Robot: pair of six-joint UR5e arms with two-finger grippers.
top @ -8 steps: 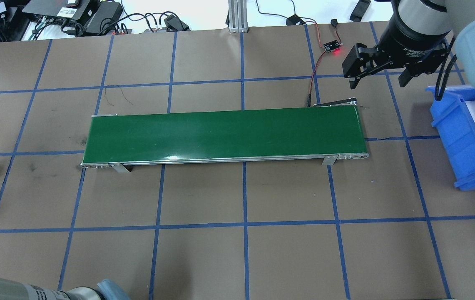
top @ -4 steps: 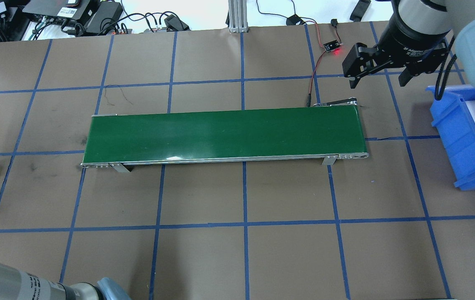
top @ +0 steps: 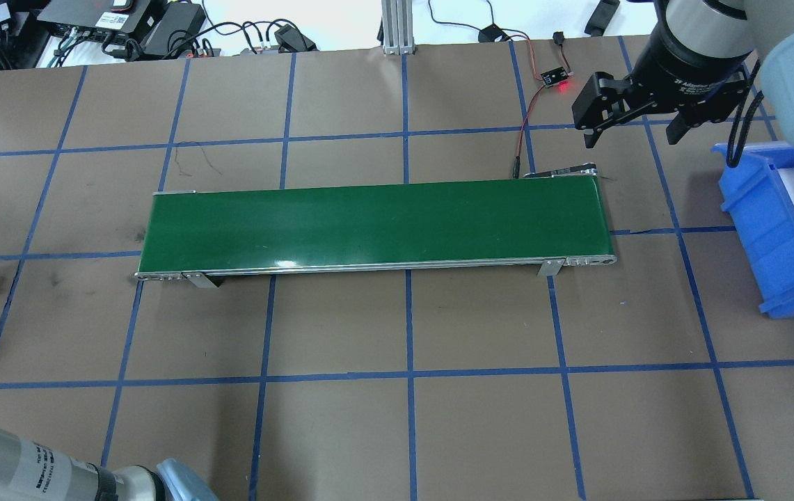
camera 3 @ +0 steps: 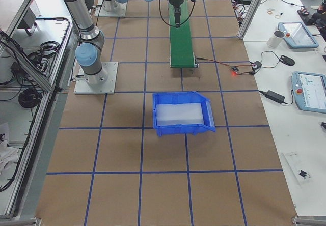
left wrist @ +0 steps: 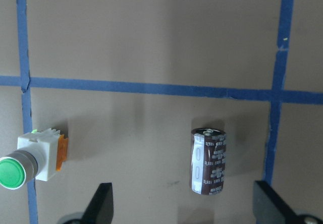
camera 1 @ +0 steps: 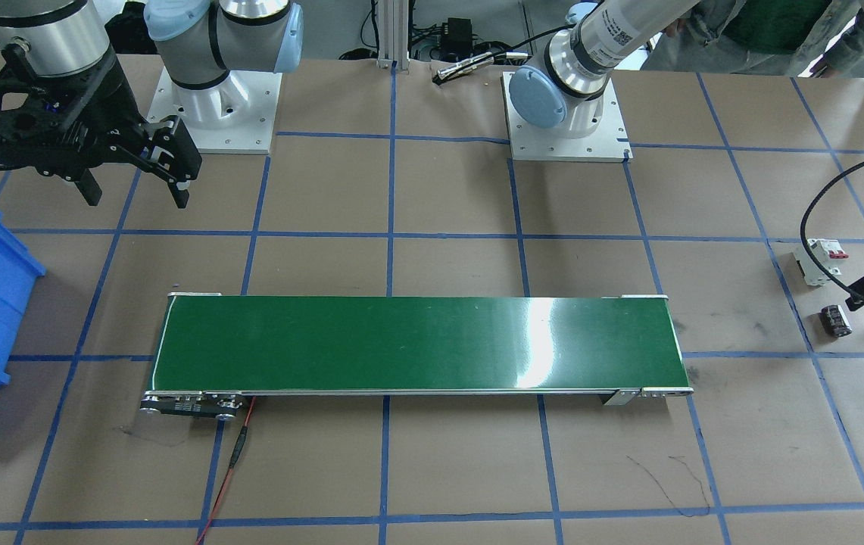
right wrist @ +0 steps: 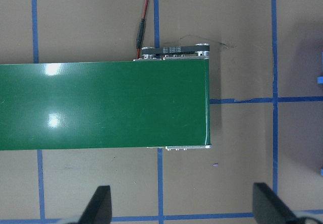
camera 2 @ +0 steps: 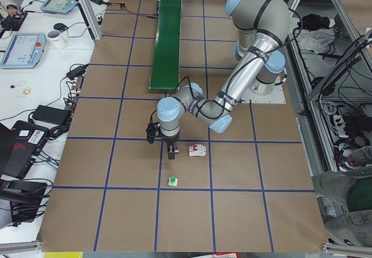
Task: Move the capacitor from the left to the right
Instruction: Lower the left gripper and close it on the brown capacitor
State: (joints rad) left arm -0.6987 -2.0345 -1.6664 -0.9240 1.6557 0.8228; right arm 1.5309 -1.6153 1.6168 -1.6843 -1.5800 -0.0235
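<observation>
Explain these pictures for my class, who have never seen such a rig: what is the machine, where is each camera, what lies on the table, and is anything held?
Two robot arms stand at a table, each ending in a two-finger gripper. Four pictures come from fixed cameras: behind the robot, facing it, and at each table end. Two come from wrist cameras looking down between the fingers. On the table lie a green conveyor belt, a blue bin and, at the robot's left end, the capacitor, a white circuit breaker and a green push button. The left gripper hovers open by the capacitor; the right gripper hangs open near the belt's other end. Nothing is held.
</observation>
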